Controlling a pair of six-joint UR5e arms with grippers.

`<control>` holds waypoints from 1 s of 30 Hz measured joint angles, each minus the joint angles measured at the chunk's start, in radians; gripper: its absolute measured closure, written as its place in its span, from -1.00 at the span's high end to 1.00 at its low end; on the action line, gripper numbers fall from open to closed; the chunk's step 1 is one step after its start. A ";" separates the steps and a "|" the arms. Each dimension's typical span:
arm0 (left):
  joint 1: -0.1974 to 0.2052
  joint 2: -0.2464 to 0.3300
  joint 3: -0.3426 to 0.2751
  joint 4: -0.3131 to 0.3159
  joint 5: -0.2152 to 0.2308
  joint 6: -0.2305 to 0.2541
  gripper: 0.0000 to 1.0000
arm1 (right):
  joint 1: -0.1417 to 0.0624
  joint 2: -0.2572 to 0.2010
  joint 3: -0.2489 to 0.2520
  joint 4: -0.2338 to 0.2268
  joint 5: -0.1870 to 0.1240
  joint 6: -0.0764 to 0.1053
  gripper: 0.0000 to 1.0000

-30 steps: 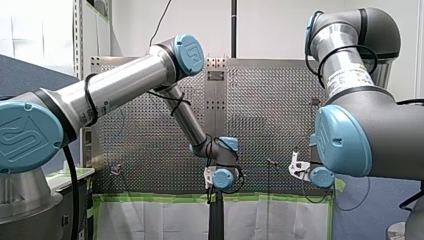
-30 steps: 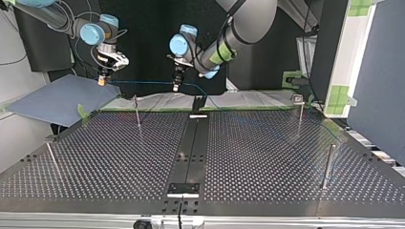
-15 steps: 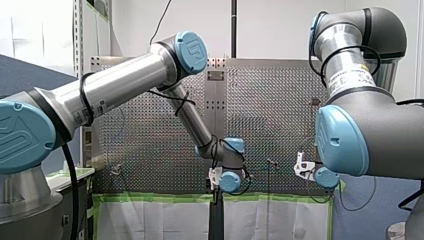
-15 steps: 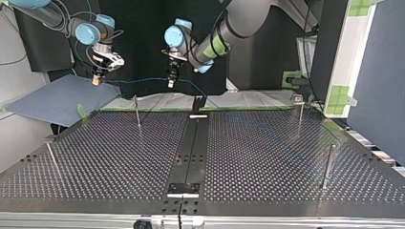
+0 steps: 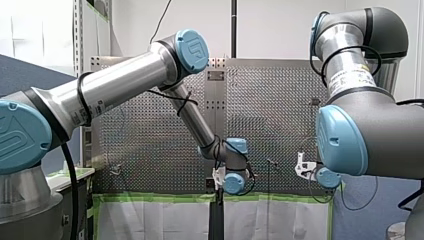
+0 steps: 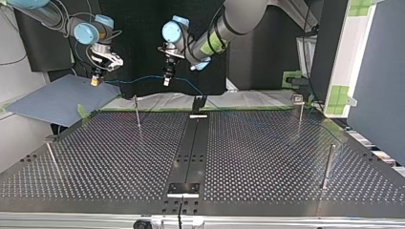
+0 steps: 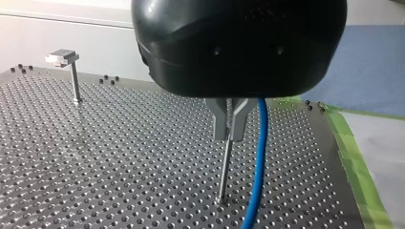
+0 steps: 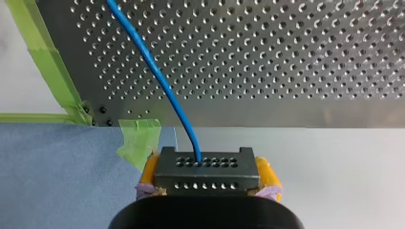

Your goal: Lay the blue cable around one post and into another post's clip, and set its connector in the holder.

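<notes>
The blue cable (image 6: 136, 79) hangs in the air between my two grippers beyond the table's far edge. My right gripper (image 6: 95, 81), at the top view's left, is shut on the cable's black connector (image 8: 206, 171), which sits between its yellow pads (image 8: 268, 172). My left gripper (image 6: 166, 81) has its metal fingers (image 7: 230, 123) shut on the blue cable (image 7: 258, 167), which drops beside them to the perforated table (image 6: 267, 157). A thin post (image 7: 223, 171) stands under the left fingers. The black holder (image 6: 198, 102) sits at the table's far middle.
A thin post (image 6: 137, 112) rises at the far left of the top view and a clip-topped post (image 6: 299, 110) at the far right. Two more posts (image 6: 327, 164) (image 6: 52, 157) stand nearer. A blue sheet (image 6: 57, 98) and green tape (image 8: 45, 62) border the far edge.
Both grippers have moved toward the top view's left and slightly up, carrying the cable span with them. Both grips are unchanged.
</notes>
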 joint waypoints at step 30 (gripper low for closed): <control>0.005 0.000 0.026 -0.063 -0.021 0.005 0.64 | 0.029 0.000 0.000 0.022 -0.009 -0.010 -1.00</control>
